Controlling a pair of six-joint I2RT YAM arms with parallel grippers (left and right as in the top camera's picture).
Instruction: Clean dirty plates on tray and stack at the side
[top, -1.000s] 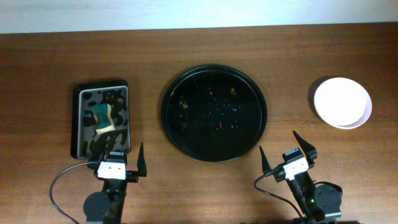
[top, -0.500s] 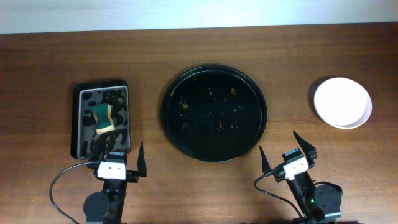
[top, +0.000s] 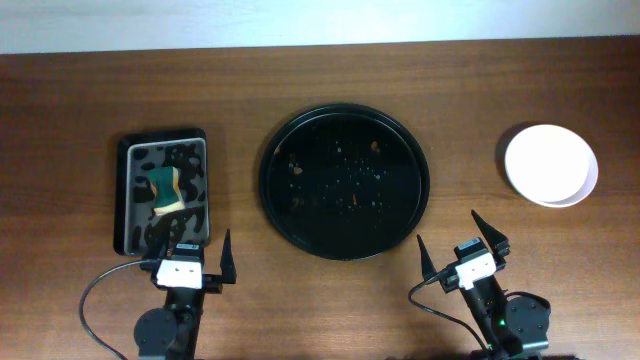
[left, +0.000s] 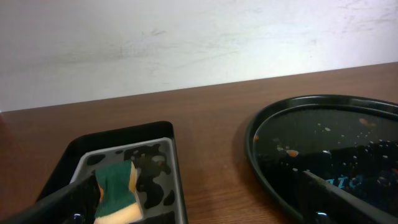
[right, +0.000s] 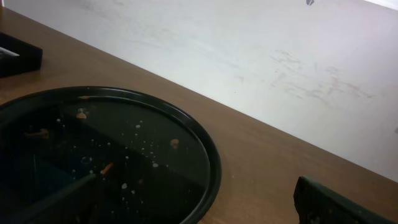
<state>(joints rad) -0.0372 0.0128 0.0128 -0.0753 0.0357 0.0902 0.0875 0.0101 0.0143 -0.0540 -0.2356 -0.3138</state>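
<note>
Nothing moved, left gripper (top: 190, 246) and right gripper (top: 447, 227) spread wide, empty, plates (top: 548, 162) stacked right of speckled tray (top: 320, 218)

reddish-brown wooden table (top: 70, 100), fine grain, pale scuffed wall (left: 186, 43) along its far edge, soft even light

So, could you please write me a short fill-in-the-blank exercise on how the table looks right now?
1. The white plates sit stacked on the table to the ____ of the black tray.
2. The sponge in the sponge tray is green and ____.
3. The left gripper and the right gripper are both ____ and hold nothing.

Missing words: right; yellow; open.
</note>
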